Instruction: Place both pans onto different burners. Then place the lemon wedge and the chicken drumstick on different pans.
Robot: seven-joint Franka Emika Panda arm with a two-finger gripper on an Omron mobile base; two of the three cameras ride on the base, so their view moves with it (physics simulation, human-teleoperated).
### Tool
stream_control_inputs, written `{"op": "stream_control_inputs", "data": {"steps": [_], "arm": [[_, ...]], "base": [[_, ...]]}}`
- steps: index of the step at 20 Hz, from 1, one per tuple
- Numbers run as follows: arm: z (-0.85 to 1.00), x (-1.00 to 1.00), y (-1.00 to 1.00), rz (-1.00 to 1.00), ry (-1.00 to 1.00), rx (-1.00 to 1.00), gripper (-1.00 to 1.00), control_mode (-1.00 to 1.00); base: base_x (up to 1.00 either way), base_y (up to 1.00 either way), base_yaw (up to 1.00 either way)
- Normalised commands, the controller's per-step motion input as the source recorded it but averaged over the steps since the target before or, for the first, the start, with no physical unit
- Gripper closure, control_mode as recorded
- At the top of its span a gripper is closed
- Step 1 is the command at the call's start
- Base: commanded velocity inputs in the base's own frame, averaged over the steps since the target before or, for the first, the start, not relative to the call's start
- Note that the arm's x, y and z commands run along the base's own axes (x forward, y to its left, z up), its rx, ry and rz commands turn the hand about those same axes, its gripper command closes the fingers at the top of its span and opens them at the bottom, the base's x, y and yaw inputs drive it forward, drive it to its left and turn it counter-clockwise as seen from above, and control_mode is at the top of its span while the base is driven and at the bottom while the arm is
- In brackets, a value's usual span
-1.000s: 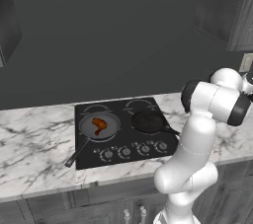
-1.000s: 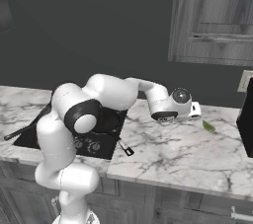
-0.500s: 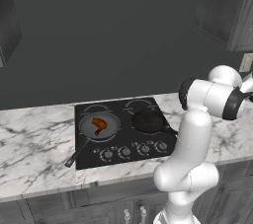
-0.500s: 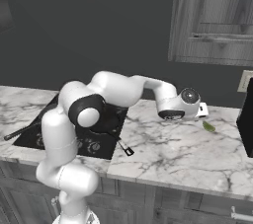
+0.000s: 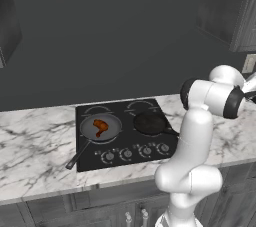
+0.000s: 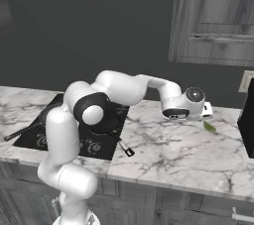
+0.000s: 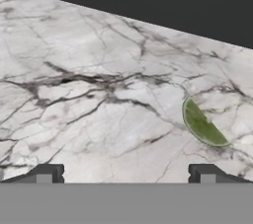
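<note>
The gripper [image 7: 125,174] hangs above the marble table [image 7: 89,94], jaws spread wide and holding nothing. The lemon [image 7: 202,125] lies flat on the table just ahead of the right fingertip [image 7: 206,173], off to that side rather than between the tips. In the right base view the same lemon [image 6: 209,127] sits just past the hand, near a dark box at the table's far edge.

The step in hand looks like the lemon pickup. To do it well, the gripper should shift toward its right until the wedge sits midway between the tips, then turn so the jaws close across the wedge's narrow width, not along its length. The piece is thin and lies low, so the tips likely need to come down almost to the marble before closing; closing too high would probably skim over it or flick it away.

Count: two pans, both on the cooktop [image 5: 125,133], each on its own burner. The grey pan [image 5: 101,127] is well to the left of the gripper, with one drumstick [image 5: 101,126] already in it. The black pan [image 5: 149,123], nearer the arm, is empty and is the likely home for the lemon. One lemon, one drumstick, four burner rings, though the rear two are faint.
</note>
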Motion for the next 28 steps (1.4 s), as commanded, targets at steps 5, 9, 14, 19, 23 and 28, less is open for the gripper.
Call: {"op": "stream_control_inputs", "data": {"steps": [5, 9, 14, 19, 23, 28], "arm": [[0.00, 0.06, -0.15, 0.02, 0.01, -0.03, -1.00, -1.00], [-0.03, 0.05, -0.16, 0.04, 0.02, -0.04, -1.00, -1.00], [-0.03, 0.07, -0.12, 0.05, 0.06, -0.04, -1.00, -1.00], [-0.11, 0.02, -0.13, 0.08, 0.07, -0.02, -1.00, -1.00], [-0.06, 0.03, -0.15, 0.08, 0.07, 0.00, -1.00, -1.00], [-0.02, 0.09, -0.18, 0.08, 0.03, 0.00, -1.00, -1.00]], "base": [[0.00, 0.00, 0.00], [0.00, 0.00, 0.00], [0.00, 0.00, 0.00], [0.00, 0.00, 0.00], [0.00, 0.00, 0.00], [0.00, 0.00, 0.00]]}}
